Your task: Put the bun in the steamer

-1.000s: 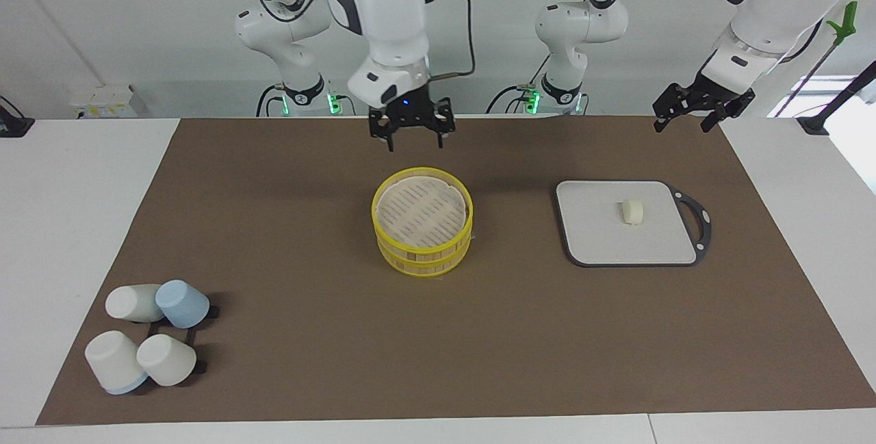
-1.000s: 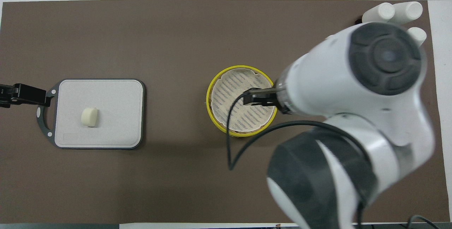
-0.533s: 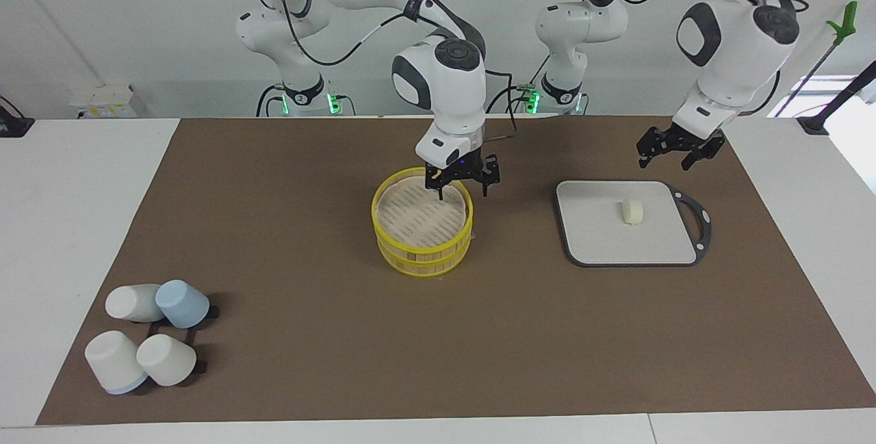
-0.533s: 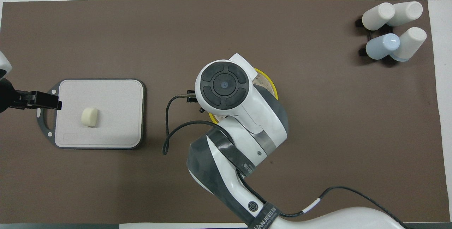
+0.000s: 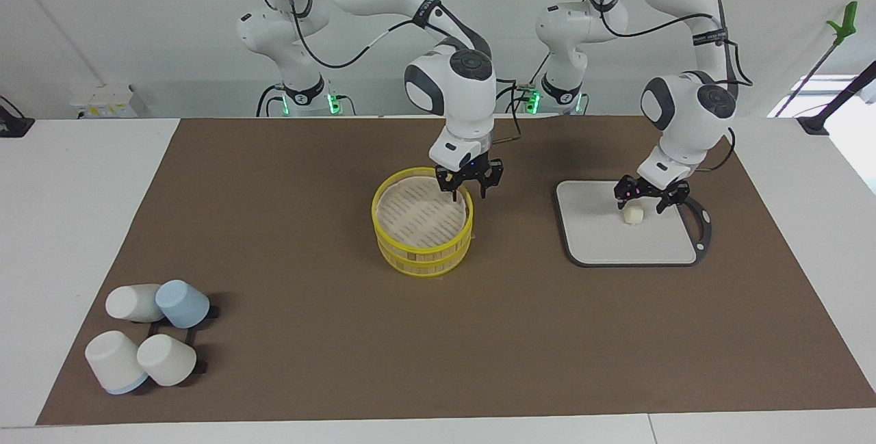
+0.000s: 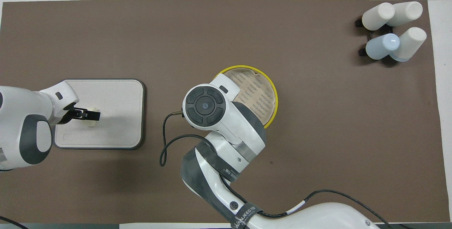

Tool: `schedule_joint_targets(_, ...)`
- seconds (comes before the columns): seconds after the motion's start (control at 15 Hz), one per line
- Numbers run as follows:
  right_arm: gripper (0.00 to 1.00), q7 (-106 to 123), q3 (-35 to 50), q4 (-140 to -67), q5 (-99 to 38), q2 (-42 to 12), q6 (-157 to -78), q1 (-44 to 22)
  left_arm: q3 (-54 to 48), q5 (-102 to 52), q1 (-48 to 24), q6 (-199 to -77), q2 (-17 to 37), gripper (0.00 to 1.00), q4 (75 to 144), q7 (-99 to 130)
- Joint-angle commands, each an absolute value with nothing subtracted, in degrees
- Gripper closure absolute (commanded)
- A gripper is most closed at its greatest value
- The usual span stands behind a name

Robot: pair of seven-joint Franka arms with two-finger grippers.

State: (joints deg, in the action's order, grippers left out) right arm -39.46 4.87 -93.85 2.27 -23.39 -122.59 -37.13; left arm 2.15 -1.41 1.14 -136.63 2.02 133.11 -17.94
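The steamer (image 5: 421, 225) stands mid-table with its slatted top on; it also shows in the overhead view (image 6: 257, 91). My right gripper (image 5: 468, 189) is open, low at the steamer's rim on the side toward the left arm's end, with fingers either side of the rim. In the overhead view its own wrist hides it. The bun (image 5: 634, 215) lies on the grey board (image 5: 616, 242), also in the overhead view (image 6: 92, 123). My left gripper (image 5: 642, 201) is open, just over the bun, and covers part of it from above (image 6: 90, 115).
Several white and blue cups (image 5: 150, 341) lie on a black rack at the right arm's end, farther from the robots, also in the overhead view (image 6: 392, 28). The board (image 6: 116, 116) has a dark handle loop at its outer end. A brown mat covers the table.
My left gripper has come down from beside the board to just over the bun. My right gripper has dropped from above the steamer to its rim and shifted toward the left arm's end.
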Motion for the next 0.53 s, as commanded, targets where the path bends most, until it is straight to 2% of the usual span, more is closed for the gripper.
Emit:
schedule_joint_targets(0.0,0.52,-39.29,4.83,-96.85,3.08,-22.24,-125.24,-37.0,2.11,-1.49,1.06,-138.08,1.32,0.12,134.64,-19.08)
schedule_joint_targets(0.07,0.64,-39.29,4.83,-97.03,3.08,-22.15,-125.33,-37.0,2.11,-1.49,0.97,-138.95,1.06,0.15,135.61,-18.99)
schedule_joint_targets(0.2,0.93,-39.29,4.83,-97.21,2.99,-22.15,-125.42,-36.91,2.11,-1.49,0.88,-140.45,0.97,0.37,136.58,-18.72)
schedule_joint_targets(0.27,1.0,-39.29,4.83,-97.12,2.99,-22.15,-125.25,-36.91,2.11,-1.49,0.79,-140.45,0.88,0.44,136.84,-18.63)
schedule_joint_targets(0.47,1.0,-39.2,4.75,-93.19,3.08,-22.24,-121.14,-36.83,2.11,-1.49,0.7,-140.1,0.7,0.68,137.02,-17.06)
